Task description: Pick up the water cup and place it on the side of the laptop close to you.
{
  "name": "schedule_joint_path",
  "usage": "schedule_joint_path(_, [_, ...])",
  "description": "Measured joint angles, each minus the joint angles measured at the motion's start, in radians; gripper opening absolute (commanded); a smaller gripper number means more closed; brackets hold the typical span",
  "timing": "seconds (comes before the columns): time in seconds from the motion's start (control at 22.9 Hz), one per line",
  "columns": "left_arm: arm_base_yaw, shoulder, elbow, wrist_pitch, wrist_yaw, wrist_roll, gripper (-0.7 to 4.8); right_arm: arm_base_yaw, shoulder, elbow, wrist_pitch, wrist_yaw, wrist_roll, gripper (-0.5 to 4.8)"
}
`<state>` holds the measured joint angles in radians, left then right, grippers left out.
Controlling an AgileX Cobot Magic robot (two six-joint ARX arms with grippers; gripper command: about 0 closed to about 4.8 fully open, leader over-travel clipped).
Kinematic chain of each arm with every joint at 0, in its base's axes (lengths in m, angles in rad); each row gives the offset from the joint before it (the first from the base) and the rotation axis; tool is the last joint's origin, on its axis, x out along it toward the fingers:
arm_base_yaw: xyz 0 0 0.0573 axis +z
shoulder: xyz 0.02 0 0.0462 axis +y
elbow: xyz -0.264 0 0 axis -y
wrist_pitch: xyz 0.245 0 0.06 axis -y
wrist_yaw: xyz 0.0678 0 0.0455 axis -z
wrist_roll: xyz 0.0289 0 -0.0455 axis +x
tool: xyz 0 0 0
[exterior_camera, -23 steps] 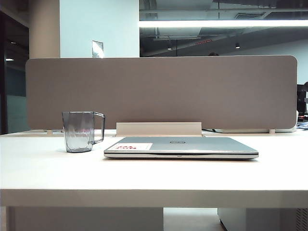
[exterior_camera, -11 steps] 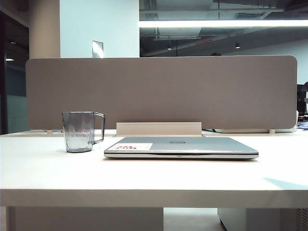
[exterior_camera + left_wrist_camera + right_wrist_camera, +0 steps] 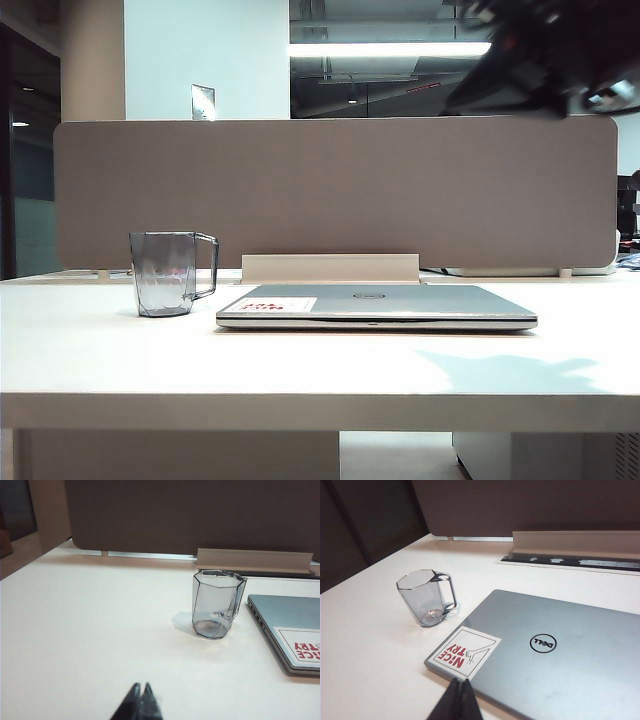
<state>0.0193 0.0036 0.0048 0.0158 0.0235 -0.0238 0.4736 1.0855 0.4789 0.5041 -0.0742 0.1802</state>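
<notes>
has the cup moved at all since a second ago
No. The cup stands in the same spot left of the laptop, equally short of its edge. Only the right arm has swung in above the divider.

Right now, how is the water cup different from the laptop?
The water cup is see-through grey plastic, while the laptop is solid silver. The cup stands tall and narrow; the laptop lies flat, wide and shut. The cup has a loop handle; the laptop has a round logo and a white sticker with red print. Both sit on the white table, side by side, and no gripper touches either.
</notes>
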Motion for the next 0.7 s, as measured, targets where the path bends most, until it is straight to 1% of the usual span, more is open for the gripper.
schedule_joint_path(0.04, [0.0, 0.0, 0.0, -0.001, 0.0, 0.0, -0.03, 0.0, 0.084, 0.04, 0.027, -0.016, 0.0, -0.06])
schedule_joint_path(0.22, [0.0, 0.0, 0.0, -0.002, 0.0, 0.0, -0.03, 0.003, 0.253, 0.148, 0.038, -0.052, 0.0, -0.06])
schedule_joint_path(0.48, [0.0, 0.0, 0.0, -0.008, 0.0, 0.0, -0.03, 0.029, 0.457, 0.307, 0.035, -0.087, 0.0, -0.06])
schedule_joint_path(0.7, [0.0, 0.0, 0.0, -0.012, 0.0, 0.0, -0.03, 0.078, 0.595, 0.449, 0.037, -0.088, 0.0, -0.06])
